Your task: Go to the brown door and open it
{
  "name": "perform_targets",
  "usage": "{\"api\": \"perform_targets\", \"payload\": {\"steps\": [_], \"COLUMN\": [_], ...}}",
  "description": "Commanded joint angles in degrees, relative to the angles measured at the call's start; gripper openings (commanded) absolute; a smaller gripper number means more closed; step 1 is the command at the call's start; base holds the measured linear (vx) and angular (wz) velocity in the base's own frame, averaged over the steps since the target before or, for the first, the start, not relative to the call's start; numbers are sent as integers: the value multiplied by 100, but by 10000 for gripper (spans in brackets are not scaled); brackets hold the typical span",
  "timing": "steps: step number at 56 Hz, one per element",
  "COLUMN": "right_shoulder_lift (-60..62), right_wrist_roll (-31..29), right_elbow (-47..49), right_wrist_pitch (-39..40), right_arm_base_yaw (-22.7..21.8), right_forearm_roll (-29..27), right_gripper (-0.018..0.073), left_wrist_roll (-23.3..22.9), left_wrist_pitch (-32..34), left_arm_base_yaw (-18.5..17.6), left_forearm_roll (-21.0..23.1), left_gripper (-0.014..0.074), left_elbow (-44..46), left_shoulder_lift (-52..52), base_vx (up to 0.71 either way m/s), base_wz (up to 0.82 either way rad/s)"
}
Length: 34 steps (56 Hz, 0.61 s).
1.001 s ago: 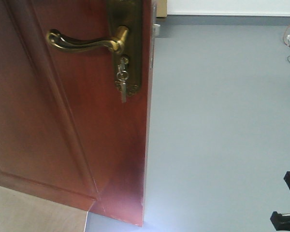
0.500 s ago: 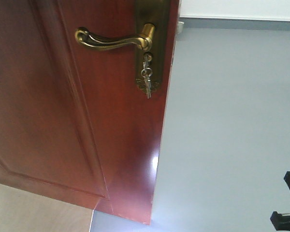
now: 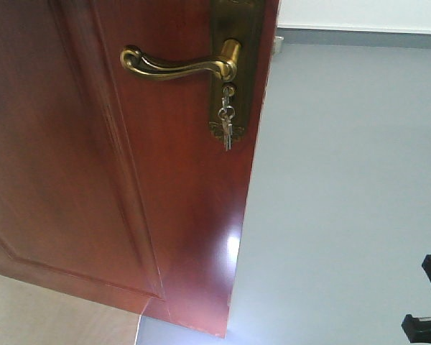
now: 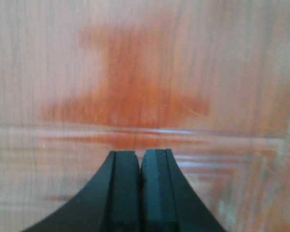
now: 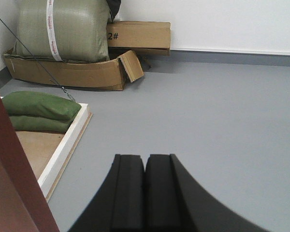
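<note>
Grey floor (image 3: 345, 180), white wall (image 3: 359, 13) beyond. At left, ajar: brown door (image 3: 93, 180), brass handle (image 3: 176, 63) level, keys (image 3: 225, 123) hanging. Left gripper (image 4: 140, 159) closed, empty, facing door panel; right gripper (image 5: 145, 162) closed, empty, over floor.

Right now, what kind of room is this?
Probably an indoor storeroom or workshop: a glossy brown door with a brass handle, a grey floor, and cardboard boxes and a big green sack against the white wall.
</note>
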<state>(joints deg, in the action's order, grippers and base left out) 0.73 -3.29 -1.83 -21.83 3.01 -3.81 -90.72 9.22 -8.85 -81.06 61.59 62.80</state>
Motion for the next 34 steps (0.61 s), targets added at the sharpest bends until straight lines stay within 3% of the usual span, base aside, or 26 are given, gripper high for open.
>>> {"api": "perform_targets", "payload": {"steps": [1, 34], "right_shoulder_lift": [32, 32], "right_wrist_roll": [-45, -45], "right_elbow": [-25, -25], "right_wrist_pitch": [469, 469], "right_arm_base_yaw": [8, 8], "right_forearm_roll": [23, 23], "right_gripper": [0, 0], "left_wrist_roll": [-8, -8], "left_wrist_pitch": [-7, -7], "left_arm_base_yaw": [-23, -23], "left_forearm_roll": [112, 112], "left_gripper": [146, 146], "left_elbow": [180, 180], "left_shoulder_lift": [-87, -87], "base_vx": [4, 4], "base_wz": [1, 0]}}
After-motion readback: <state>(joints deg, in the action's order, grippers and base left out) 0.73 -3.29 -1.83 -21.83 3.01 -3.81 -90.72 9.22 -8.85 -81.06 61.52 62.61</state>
